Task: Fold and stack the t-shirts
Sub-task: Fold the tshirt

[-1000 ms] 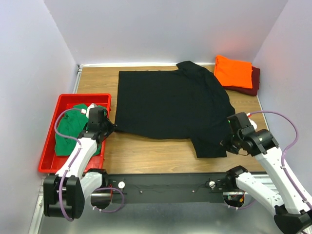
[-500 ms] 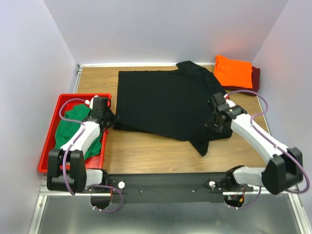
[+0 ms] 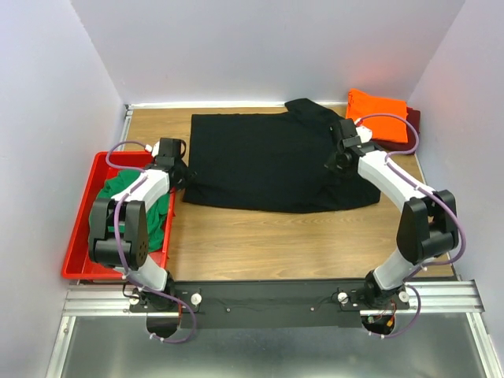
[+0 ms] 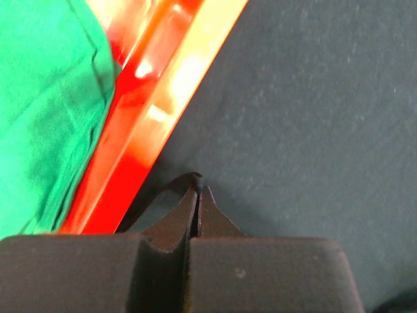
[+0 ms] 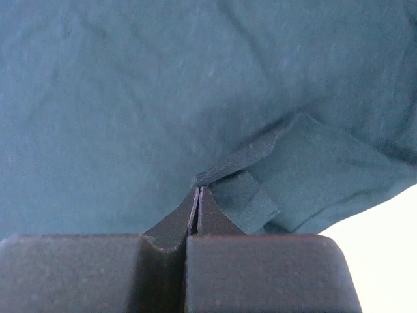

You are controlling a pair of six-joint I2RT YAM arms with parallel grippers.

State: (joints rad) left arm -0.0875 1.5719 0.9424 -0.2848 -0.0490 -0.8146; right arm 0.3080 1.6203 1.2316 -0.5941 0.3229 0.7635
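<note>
Status: two of four look done. The orange shirt (image 3: 376,114) sits folded on top of the maroon shirt (image 3: 412,132) in the far right corner of the surface (image 3: 260,236), so that is the stack so far.

The black shirt (image 3: 268,161) is in work. It lies spread across the middle of the surface, with the collar end toward the far right and the near hem in a fairly straight line.

Left fingers (image 4: 194,199) are pressed fully together at the shirt's left edge, right beside the tray (image 3: 76,236), with a thin lip of black cloth pinched at the tips. Right fingers (image 5: 194,195) are also fully closed, nipping a raised fold of black cloth near the right sleeve.

My read is an early fold on black, nowhere near a compact packet yet.

The green shirt (image 3: 109,195) is untouched, a loose heap in the tray (partly under the left arm).

Left to do: finish folding black, put it on the stack, then pull, fold and stack green.
</note>
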